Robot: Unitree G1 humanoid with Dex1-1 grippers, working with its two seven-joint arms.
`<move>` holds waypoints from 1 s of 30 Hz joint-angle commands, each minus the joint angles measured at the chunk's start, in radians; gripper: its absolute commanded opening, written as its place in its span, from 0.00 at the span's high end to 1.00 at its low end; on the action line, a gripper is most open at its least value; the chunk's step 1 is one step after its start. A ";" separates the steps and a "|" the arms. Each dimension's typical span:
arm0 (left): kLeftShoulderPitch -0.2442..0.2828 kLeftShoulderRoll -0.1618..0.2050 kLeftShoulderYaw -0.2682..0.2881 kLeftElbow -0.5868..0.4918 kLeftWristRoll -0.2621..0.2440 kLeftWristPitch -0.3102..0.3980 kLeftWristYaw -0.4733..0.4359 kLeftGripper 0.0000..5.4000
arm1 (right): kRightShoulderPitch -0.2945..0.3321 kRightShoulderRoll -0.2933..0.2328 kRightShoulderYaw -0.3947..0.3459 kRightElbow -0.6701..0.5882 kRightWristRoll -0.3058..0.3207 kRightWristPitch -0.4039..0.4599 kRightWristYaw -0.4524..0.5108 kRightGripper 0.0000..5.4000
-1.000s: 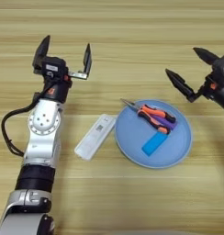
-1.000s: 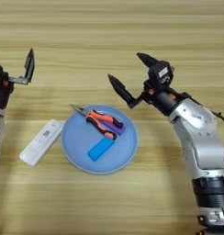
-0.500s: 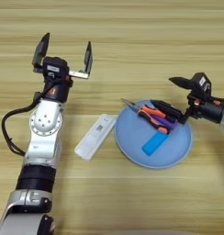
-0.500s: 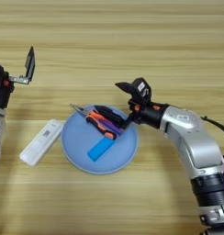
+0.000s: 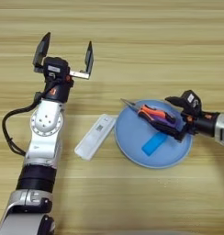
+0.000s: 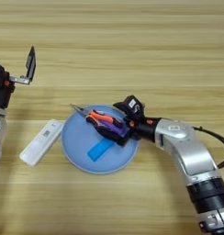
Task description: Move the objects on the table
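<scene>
A round light-blue plate [image 5: 130, 148] lies on the table [image 5: 155, 46]. On it are the orange-and-black-handled pliers [image 5: 153, 114], nose pointing up-left, and a small bright-blue block [image 5: 154, 143] just below them. My right gripper [image 6: 120, 120] reaches in from the right, low over the plate. It is open, with one black finger above the pliers' handles and the other below them. A long white bar [image 5: 95, 136] with a small label lies on the wood, touching the plate's left rim. My left gripper [image 5: 67, 46] is held up at the upper left, open and holding nothing.
The left arm's silver forearm [image 5: 44, 137] and its black cable [image 5: 8, 124] run down the left side. The right arm's silver forearm [image 6: 187, 151] crosses the lower right, with a cable [image 6: 215, 137] behind it.
My right gripper has come down and to the left, from above the plate's right edge to straddle the pliers' handles. The pliers, block, bar and left arm have not moved.
</scene>
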 commanded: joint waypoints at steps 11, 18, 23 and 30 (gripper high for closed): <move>-0.007 0.001 -0.008 0.007 0.003 -0.013 0.002 0.00 | -0.015 0.014 0.048 0.096 -0.070 -0.033 0.023 0.08; -0.010 0.001 -0.009 0.008 0.002 -0.014 0.002 0.00 | -0.018 0.019 0.050 0.115 -0.080 -0.048 0.033 0.22; -0.006 -0.001 -0.014 0.003 0.005 -0.015 0.004 0.00 | -0.013 0.022 0.042 0.111 -0.072 -0.051 0.036 0.33; 0.001 -0.008 -0.018 -0.006 0.006 -0.014 0.009 0.00 | -0.016 0.020 0.028 0.096 -0.058 -0.043 0.048 0.36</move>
